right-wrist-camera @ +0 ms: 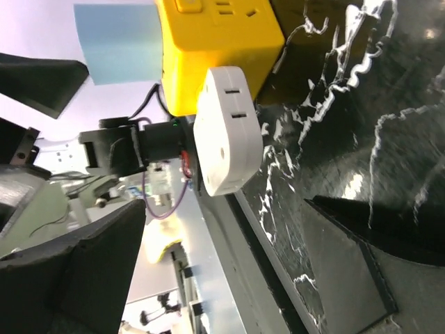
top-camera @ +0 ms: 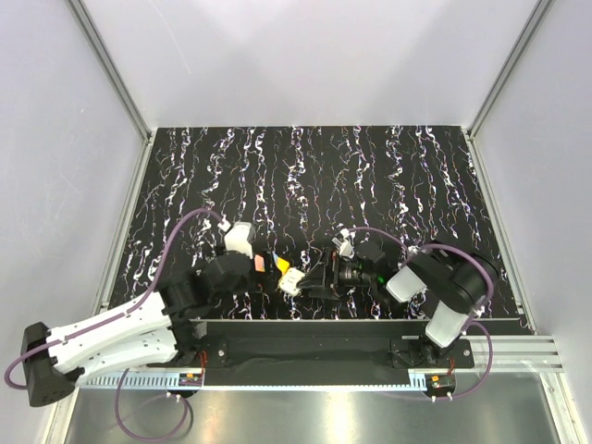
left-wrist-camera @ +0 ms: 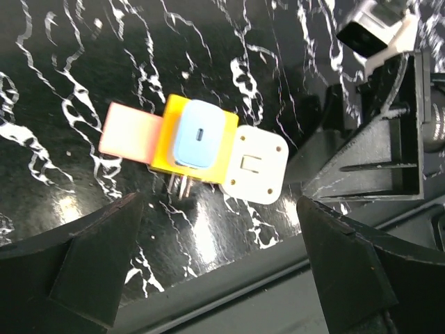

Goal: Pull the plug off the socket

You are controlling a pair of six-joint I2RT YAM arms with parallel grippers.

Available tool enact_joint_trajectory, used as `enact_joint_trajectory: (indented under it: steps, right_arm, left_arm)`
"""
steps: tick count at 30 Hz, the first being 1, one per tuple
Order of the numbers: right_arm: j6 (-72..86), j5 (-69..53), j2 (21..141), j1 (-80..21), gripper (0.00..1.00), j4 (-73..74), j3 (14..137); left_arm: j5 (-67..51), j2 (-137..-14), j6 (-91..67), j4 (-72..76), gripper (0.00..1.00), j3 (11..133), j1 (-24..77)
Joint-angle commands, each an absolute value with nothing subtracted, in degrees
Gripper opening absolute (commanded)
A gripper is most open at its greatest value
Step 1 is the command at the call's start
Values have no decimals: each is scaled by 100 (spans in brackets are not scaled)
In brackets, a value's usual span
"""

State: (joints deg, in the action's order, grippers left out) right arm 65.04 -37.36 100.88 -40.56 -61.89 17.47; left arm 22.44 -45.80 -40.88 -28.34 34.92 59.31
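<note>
The socket (left-wrist-camera: pixel 167 132) is a small yellow cube lying on the black marbled table, with an orange-pink face (left-wrist-camera: pixel 128 131) on its left. A white plug (left-wrist-camera: pixel 256 163) sits in its right side, and a light-blue plug (left-wrist-camera: pixel 200 133) sits on its top. In the top view the socket (top-camera: pixel 280 266) and white plug (top-camera: pixel 292 281) lie between the two grippers. My left gripper (left-wrist-camera: pixel 222 257) is open and empty, just short of the socket. My right gripper (right-wrist-camera: pixel 222 257) is open and empty. In the right wrist view the white plug (right-wrist-camera: pixel 226 129) and socket (right-wrist-camera: pixel 215 56) lie just beyond the fingertips.
The table's near edge and a black rail (top-camera: pixel 305 344) run just in front of the socket, close to both grippers. The right gripper's black body (left-wrist-camera: pixel 375 146) stands right beside the white plug. Grey walls enclose the table (top-camera: pixel 370 185) on three sides.
</note>
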Motion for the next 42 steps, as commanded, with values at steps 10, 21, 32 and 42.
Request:
enact_joint_trajectory:
  steps: [10, 21, 32, 42]
  right_arm:
    - [5406, -2469, 7612, -3990, 100, -2763, 1836]
    - [5528, -3058, 7734, -3990, 100, -3347, 1828]
    - [5669, -3339, 8261, -3999, 100, -3744, 2021]
    - [5722, -3208, 8148, -4122, 100, -3595, 2118]
  left_arm:
    - [2602, -3305, -4043, -2022, 93, 2523, 5941]
    - [2962, -4833, -3588, -1381, 99, 2558, 5950]
    - [2628, -5315, -2909, -422, 92, 2452, 5933]
    - [2532, -5889, -2751, -177, 83, 2584, 5792]
